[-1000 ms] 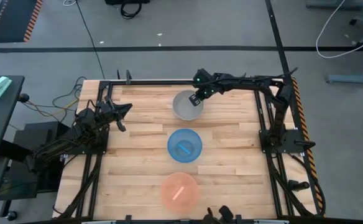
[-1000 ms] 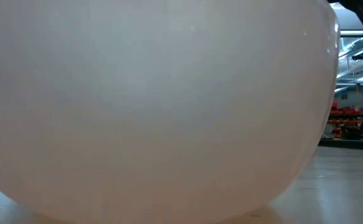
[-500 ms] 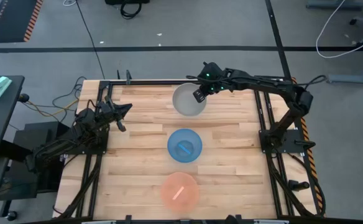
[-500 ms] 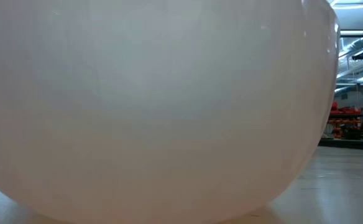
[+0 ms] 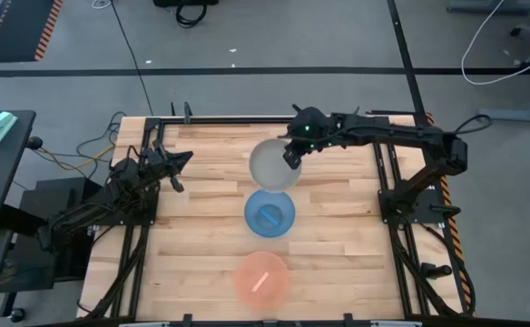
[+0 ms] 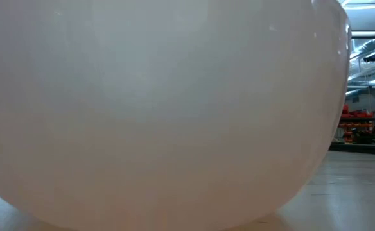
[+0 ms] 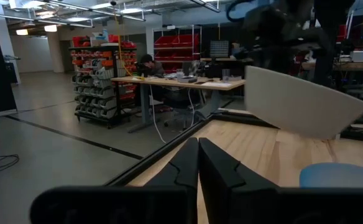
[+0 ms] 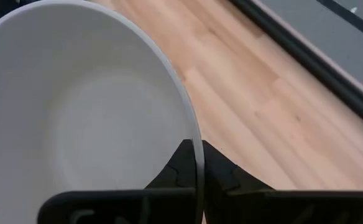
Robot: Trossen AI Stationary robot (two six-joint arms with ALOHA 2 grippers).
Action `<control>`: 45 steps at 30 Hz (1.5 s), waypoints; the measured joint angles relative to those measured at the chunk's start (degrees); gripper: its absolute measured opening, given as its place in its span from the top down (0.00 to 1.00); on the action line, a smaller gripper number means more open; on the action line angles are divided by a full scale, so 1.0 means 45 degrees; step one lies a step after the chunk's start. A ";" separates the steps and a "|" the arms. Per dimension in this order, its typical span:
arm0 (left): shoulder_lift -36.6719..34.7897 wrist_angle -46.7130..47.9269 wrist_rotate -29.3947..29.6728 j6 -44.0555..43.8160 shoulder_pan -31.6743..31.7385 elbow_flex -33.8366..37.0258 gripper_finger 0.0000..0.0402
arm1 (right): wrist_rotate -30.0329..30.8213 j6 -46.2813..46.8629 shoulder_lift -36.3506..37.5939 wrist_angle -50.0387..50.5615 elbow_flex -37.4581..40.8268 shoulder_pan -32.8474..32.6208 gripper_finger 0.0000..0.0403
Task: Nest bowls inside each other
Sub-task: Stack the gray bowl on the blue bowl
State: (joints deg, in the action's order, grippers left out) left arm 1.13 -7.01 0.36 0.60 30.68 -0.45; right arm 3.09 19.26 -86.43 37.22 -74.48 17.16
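My right gripper (image 5: 291,156) is shut on the pale grey bowl (image 5: 272,164), which hangs tilted above the table just beyond the blue bowl (image 5: 269,213); the left wrist view shows the grey bowl (image 7: 299,102) in the air over the blue bowl (image 7: 340,175). The blue bowl sits on its base mid-table. The salmon pink bowl (image 5: 263,278) sits near the table's near edge and fills the low view (image 6: 162,115). My left gripper (image 5: 178,170) waits shut at the table's left side, touching nothing. My right gripper holds the grey bowl by its rim (image 8: 197,147) on the bowl's right side. The rim is pinched between the two fingers, one finger (image 8: 180,163) inside the bowl and one outside. The fingers come slanting down from the far right. The bowl is lifted clear and tilted.
The wooden tabletop (image 5: 338,236) has a black frame along its edges (image 5: 387,195). Bare wood lies left and right of the row of bowls. Shelves, a desk and a seated person (image 7: 147,62) show in the room beyond the table.
My right gripper has moved up and toward the near edge, carrying the grey bowl from the far part of the table to just beyond the blue bowl. The bowl is lifted clear and tipped. The blue and pink bowls have stayed put.
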 joint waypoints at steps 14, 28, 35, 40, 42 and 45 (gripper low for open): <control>0.0000 0.0053 0.0000 -0.0084 0.0000 -0.0001 0.96 | 0.0751 0.0500 -0.0359 0.0541 -0.0013 -0.2338 0.99; 0.0000 0.0067 0.0000 -0.0093 0.0000 0.0000 0.95 | 0.1599 0.0844 -0.0839 0.0855 -0.0019 -0.3171 0.99; 0.0042 0.0098 0.0002 -0.0092 0.0000 -0.0002 0.96 | 0.1623 0.0730 -0.1682 0.0652 -0.0015 -0.3168 0.99; 0.0092 0.0089 0.0005 -0.0092 0.0000 -0.0004 0.94 | 0.1594 0.0692 -0.2025 0.0662 -0.0015 -0.3093 0.99; 0.0092 0.0107 0.0005 -0.0094 0.0000 -0.0001 0.94 | 0.1621 0.0692 -0.2075 0.0766 -0.0015 -0.3088 0.99; 0.0092 0.0111 0.0005 -0.0092 0.0000 -0.0004 0.94 | 0.1589 0.0687 -0.2127 0.0795 -0.0015 -0.3093 0.99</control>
State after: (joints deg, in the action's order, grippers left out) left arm 1.54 -6.51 0.38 0.19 30.68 -0.47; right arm 10.24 22.35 -96.01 40.79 -74.54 3.25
